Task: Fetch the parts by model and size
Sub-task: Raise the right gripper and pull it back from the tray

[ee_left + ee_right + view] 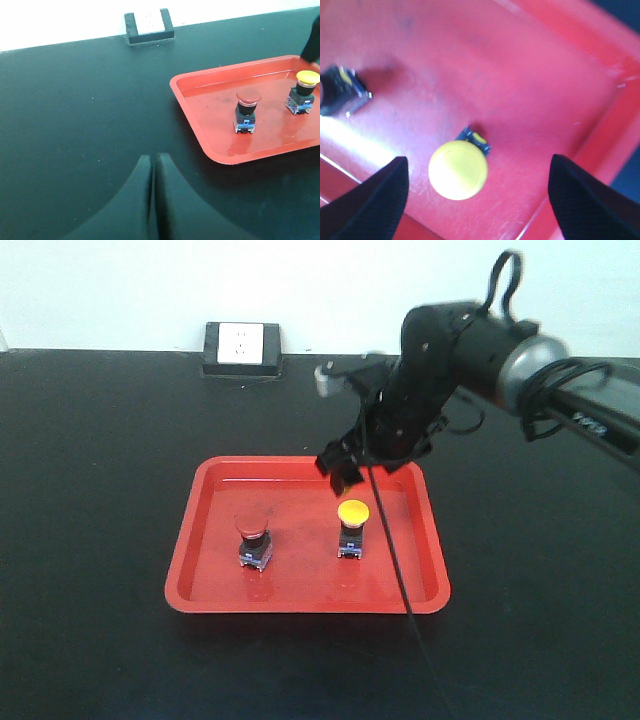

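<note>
My right gripper (475, 200), spread wide and empty, hangs just above the upright yellow-capped switch (458, 170), which sits between its fingertips.

I can't read any text. Marks on the right arm (585, 423) are too small, and the switches show no legible labels.

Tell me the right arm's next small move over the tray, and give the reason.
Probably lower straight down, then close. The right pincer is open, its fingertips wide on either side of the yellow button in the wrist view, and the front view shows it above and just behind the button, not touching. The button stands upright in the tray, apart from the red button.
</note>
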Controlling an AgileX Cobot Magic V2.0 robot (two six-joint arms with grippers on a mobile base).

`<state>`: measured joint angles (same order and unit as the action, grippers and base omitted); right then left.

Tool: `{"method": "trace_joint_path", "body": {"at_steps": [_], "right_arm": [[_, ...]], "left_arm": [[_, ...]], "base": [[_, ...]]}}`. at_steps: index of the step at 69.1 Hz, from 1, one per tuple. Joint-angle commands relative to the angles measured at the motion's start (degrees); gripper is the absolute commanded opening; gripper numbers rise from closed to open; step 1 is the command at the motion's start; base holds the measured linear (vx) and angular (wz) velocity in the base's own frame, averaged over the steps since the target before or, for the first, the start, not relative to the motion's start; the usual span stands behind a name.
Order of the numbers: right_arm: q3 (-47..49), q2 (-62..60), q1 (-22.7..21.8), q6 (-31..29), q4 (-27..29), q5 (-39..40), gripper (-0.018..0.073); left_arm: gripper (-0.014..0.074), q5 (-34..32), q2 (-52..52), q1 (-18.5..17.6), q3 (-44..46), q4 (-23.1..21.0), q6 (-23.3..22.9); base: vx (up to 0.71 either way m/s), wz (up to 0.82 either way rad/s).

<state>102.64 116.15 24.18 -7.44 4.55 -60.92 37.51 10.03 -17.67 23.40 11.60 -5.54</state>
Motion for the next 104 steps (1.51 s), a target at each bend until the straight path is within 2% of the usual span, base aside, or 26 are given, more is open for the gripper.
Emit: {"method": "trace_joint_path", "body": {"at_steps": [1, 11, 26, 46, 55, 68, 87, 104], "right_arm": [[1.0, -5.9, -0.2, 1.8, -1.1, 3.5, 0.0502], [-5.1, -11.2, -0.2, 3.4, -2.3, 9.7, 0.0424], [-21.9, -23.4, -0.2, 3.4, -4.5, 22.3, 0.0286], [-43.1, -40.9, -0.3, 3.4, -5.0, 38.0, -0.0017], [-52.5, -48.5, -0.3, 3.4, -5.0, 43.1, -0.0011], [-62.6, -60.2, -0.3, 3.4, -4.9, 45.8, -0.0009], [-73.5, -76.3, -0.3, 3.4, -4.9, 47.7, -0.0009], [-79.5, -86.5, -0.3, 3.4, -4.5, 47.3, -0.0009]], "left_arm": [[-0.0006, -4.1, 0.7, 0.1, 1.2, 0.2, -0.1], [-0.0006, -4.1, 0.7, 0.1, 1.2, 0.2, -0.1], [-0.0006, -4.1, 0.7, 0.1, 1.2, 0.2, -0.1], [-0.0006, -4.1, 0.7, 0.1, 1.2, 0.2, -0.1], [-0.0006, -4.3, 0.7, 0.1, 1.2, 0.2, -0.1], [-0.0006, -4.6, 0.7, 0.1, 1.2, 0.2, -0.1], [-0.0006, -6.1, 0.7, 0.1, 1.2, 0.2, -0.1], [-0.0006, -7.1, 0.7, 0.1, 1.2, 0.2, -0.1]], "base": [[0.0, 0.0], [0.0, 0.0], [0.0, 0.0], [0.0, 0.0], [0.0, 0.0], [0.0, 0.0], [0.0, 0.0], [0.0, 0.0]]}}
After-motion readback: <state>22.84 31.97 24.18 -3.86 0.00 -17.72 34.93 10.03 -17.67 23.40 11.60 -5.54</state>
